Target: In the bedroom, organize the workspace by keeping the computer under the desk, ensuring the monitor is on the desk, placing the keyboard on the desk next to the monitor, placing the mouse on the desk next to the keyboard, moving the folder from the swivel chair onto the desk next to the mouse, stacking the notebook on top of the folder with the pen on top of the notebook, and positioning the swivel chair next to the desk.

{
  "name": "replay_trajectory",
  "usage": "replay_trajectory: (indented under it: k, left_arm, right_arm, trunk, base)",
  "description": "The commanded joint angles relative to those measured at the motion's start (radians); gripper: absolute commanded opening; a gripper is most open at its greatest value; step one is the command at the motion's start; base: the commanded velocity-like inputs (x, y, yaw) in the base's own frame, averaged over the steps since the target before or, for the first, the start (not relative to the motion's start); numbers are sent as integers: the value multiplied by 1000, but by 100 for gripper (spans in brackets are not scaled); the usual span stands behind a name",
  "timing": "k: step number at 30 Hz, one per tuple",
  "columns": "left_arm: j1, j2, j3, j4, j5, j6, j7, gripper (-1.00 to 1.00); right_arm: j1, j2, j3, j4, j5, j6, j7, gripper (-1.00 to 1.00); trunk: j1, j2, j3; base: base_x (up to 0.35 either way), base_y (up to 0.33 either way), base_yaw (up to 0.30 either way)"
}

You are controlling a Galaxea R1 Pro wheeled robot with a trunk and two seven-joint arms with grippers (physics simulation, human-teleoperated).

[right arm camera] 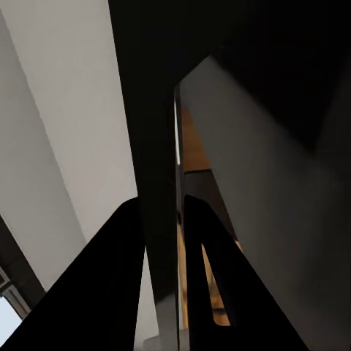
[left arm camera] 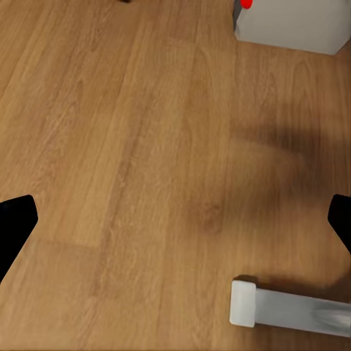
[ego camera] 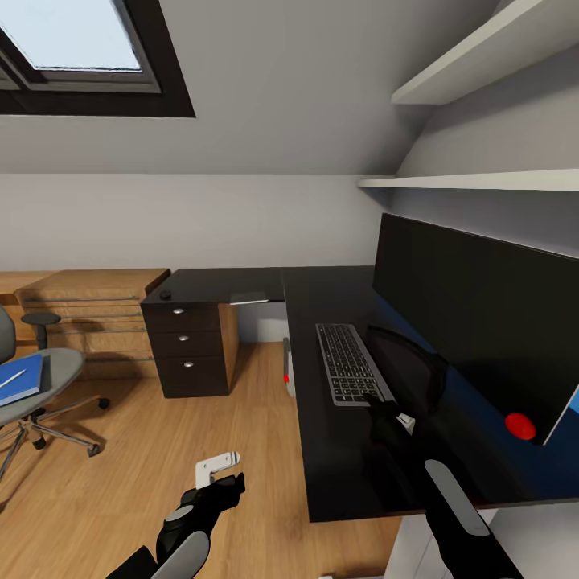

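Black desk (ego camera: 338, 474) carries monitor (ego camera: 474, 322) and keyboard (ego camera: 350, 363); right gripper (ego camera: 392, 414) pinches the keyboard's near edge (placement step). Left gripper (ego camera: 225, 486) hangs spread. Next: let go.

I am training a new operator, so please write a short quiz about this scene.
1. Fill in: the folder lies on the ___.
2. Which thing does the right tool close on? A. keyboard B. notebook C. pen
3. True or false: the left tool is open above the floor.

Key: 1. swivel chair; 2. A; 3. true.
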Motion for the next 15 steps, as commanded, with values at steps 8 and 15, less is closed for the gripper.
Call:
replay_trajectory:
  k: [8, 15]
  left_arm:
    - [-1, 1, -2, -1, 3, 3, 5, 100]
    - [-1, 1, -2, -1, 4, 4, 5, 100]
  right_arm:
    - [0, -1, 2, 16, -8, -1, -4, -100]
    - [0, -1, 2, 16, -6, -1, -4, -100]
  trunk:
    - [0, 0, -1]
    - [0, 0, -1]
  base:
    - [61, 0, 0]
    - [27, 0, 0]
